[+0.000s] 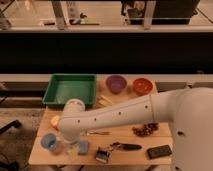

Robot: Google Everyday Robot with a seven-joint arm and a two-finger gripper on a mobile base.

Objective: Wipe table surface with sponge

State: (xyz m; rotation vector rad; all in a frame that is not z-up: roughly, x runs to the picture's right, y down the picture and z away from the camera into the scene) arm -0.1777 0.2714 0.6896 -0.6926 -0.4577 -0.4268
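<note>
The gripper hangs low over the front-left corner of the table surface. The sponge lies just beside it, toward the right edge. Whether it grasps anything, I cannot tell.

A rounded, glossy white arm dotted with small dark holes ends in the gripper, low over the near edge of the light-brown wooden table surface.
</note>
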